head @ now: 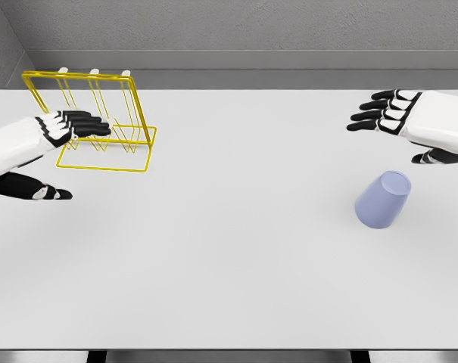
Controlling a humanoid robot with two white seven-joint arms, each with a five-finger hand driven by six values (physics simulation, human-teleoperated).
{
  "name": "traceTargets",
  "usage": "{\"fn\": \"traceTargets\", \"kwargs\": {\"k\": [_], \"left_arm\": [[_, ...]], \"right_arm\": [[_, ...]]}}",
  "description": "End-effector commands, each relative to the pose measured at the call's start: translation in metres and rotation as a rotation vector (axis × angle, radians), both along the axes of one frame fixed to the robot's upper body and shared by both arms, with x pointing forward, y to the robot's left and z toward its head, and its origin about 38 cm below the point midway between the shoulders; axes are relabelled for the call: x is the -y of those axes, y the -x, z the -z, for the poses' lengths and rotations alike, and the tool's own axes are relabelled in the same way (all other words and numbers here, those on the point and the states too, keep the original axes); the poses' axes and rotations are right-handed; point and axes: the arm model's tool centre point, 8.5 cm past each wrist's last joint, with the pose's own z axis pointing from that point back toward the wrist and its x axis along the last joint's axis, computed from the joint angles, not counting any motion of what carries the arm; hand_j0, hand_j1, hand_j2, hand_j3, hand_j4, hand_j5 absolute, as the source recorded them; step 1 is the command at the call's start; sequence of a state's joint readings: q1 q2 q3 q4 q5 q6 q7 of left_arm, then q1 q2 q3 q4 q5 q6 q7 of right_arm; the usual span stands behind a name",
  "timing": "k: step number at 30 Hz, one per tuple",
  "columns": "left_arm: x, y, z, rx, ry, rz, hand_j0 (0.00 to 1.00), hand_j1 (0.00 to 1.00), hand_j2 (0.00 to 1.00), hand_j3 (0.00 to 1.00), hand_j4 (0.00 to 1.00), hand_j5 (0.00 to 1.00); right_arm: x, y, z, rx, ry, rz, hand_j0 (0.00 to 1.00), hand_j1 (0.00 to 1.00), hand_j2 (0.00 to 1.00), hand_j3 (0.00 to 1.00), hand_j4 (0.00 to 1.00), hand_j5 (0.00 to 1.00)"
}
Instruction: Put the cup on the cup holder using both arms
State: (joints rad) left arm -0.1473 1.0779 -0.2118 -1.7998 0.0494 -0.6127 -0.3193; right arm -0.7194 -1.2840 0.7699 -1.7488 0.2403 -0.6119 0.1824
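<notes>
- White table fills most of the view, with a grey wall behind it.
- Left hand reaches in from the left, fingers stretched and apart, holding nothing, just in front of the yellow wire cup holder.
- Right hand hangs over the table's right side, fingers extended and spread, empty.
- Pale lavender cup stands upside down on the table, near and below the right hand, well apart from the cup holder.

Bright, even, diffuse render light; no glare. Worktop pale, nearly shadowless; faint soft shadow beneath cup. Slightly soft rendering throughout, no edge distortion. Rear wall dimmer grey.
</notes>
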Motion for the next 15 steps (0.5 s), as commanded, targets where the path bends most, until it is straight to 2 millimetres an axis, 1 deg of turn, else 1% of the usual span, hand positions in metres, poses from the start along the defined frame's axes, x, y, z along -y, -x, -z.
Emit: {"fn": "traceTargets", "kwargs": {"k": [1,4,6,7,9,11,13,14,15], "left_arm": [[0.007,0.001,0.009,-0.022,0.031,0.012,1.00,1.00,1.00,1.00,1.00,1.00],[0.007,0.001,0.009,-0.022,0.031,0.012,1.00,1.00,1.00,1.00,1.00,1.00],[0.007,0.001,0.010,-0.020,0.022,0.012,1.00,1.00,1.00,1.00,1.00,1.00],[0.007,0.000,0.009,-0.012,0.009,0.011,1.00,1.00,1.00,1.00,1.00,1.00],[0.006,0.001,0.014,-0.023,0.004,0.006,1.00,1.00,1.00,1.00,1.00,1.00],[0.008,0.001,0.017,-0.026,0.016,0.007,1.00,1.00,1.00,1.00,1.00,1.00],[0.006,0.000,0.018,-0.028,0.018,0.002,1.00,1.00,1.00,1.00,1.00,1.00],[0.007,0.000,0.018,-0.028,0.020,0.002,1.00,1.00,1.00,1.00,1.00,1.00],[0.007,0.000,0.018,-0.027,0.020,0.004,1.00,1.00,1.00,1.00,1.00,1.00]], "right_arm": [[0.000,0.001,0.000,-0.003,-0.003,0.001,1.00,1.00,1.00,1.00,1.00,1.00],[0.001,0.000,0.001,-0.001,0.008,0.002,1.00,1.00,1.00,1.00,1.00,1.00],[0.000,0.001,0.011,-0.026,0.009,0.000,1.00,1.00,1.00,1.00,1.00,1.00],[0.004,0.000,0.013,-0.031,0.025,0.012,1.00,1.00,1.00,1.00,1.00,1.00],[0.012,-0.004,0.017,-0.034,0.039,0.039,1.00,1.00,1.00,1.00,1.00,1.00],[0.015,-0.006,0.027,-0.038,0.077,0.045,1.00,1.00,1.00,1.00,1.00,1.00],[0.031,-0.013,0.033,-0.043,0.101,0.096,1.00,1.00,1.00,1.00,1.00,1.00],[0.034,-0.013,0.033,-0.044,0.108,0.104,1.00,1.00,1.00,1.00,1.00,1.00],[0.037,-0.011,0.038,-0.056,0.129,0.105,1.00,1.00,1.00,1.00,1.00,1.00]]}}
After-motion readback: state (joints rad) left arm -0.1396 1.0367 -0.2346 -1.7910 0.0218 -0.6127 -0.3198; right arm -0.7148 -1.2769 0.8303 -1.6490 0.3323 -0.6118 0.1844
